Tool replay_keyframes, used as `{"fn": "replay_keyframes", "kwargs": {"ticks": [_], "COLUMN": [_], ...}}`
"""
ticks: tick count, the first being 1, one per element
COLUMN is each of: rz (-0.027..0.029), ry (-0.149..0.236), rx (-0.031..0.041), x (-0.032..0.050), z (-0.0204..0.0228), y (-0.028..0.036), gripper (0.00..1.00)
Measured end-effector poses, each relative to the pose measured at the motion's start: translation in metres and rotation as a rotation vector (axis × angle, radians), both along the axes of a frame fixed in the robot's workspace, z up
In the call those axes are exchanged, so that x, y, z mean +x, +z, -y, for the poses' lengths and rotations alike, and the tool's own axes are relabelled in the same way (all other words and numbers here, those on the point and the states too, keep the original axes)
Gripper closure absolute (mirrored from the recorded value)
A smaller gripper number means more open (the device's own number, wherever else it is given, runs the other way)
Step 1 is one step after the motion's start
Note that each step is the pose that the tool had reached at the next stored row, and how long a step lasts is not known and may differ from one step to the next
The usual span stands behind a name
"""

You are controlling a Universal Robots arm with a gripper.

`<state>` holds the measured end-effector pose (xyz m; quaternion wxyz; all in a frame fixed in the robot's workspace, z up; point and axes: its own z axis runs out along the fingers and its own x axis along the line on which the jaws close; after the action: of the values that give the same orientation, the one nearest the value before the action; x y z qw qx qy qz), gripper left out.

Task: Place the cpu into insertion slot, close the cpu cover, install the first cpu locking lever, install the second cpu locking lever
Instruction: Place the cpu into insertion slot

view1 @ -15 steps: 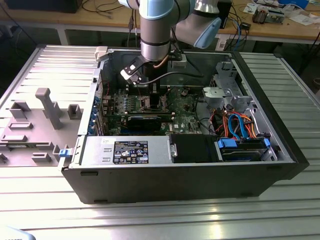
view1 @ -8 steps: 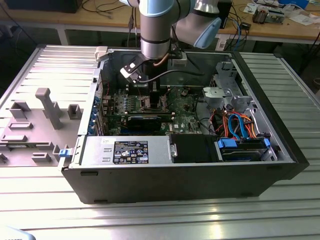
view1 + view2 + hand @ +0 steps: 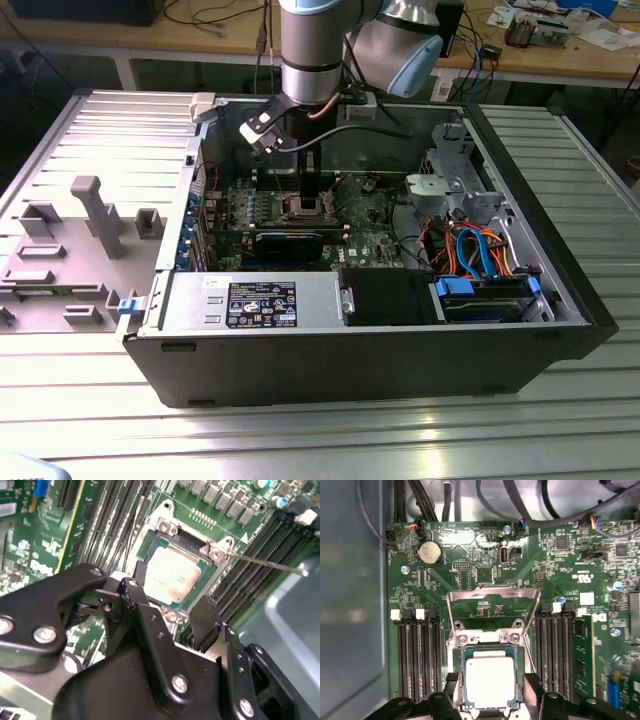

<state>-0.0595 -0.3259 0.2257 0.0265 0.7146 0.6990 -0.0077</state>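
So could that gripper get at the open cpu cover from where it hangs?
Probably yes: the gripper hangs open over the cpu, and the cpu cover is flipped open right beside it, nothing between.

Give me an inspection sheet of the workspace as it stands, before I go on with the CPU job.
Surface: ribbed metal table bearing an open computer case.
Job's things: cpu lying in the insertion slot; cpu cover swung open, off the slot; one locking lever sticking out, unlatched.
Clutter: grey fixture blocks on the exterior view's left.
Grippers: gripper low over the cpu; it holds nothing.
Cables: orange and blue cables inside the case; black cables along the board's edge.
Surroundings: cluttered workbench behind the table.
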Motion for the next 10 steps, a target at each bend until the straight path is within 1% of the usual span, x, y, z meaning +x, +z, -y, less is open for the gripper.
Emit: {"fn": "replay_keyframes", "kwargs": {"ticks": [2, 3, 5, 8, 9, 10], "rz": [0.0, 0.0, 0.0001, 0.0001, 0.0001, 0.0], "ry": [0.0, 0.0, 0.0, 0.0, 0.0, 0.0], "rx": [0.0001, 0.0, 0.0001, 0.0, 0.0001, 0.0], "x": [0.0, 0.0, 0.0, 0.0, 0.0, 0.0], "z": [0.0, 0.0, 0.0, 0.0, 0.0, 0.0], "y": [0.0044, 0.0057, 0.0089, 0.0214, 0.0243, 0.0262], "gripper": [0.38, 0.4, 0.53, 0.71, 0.83, 0.83]}}
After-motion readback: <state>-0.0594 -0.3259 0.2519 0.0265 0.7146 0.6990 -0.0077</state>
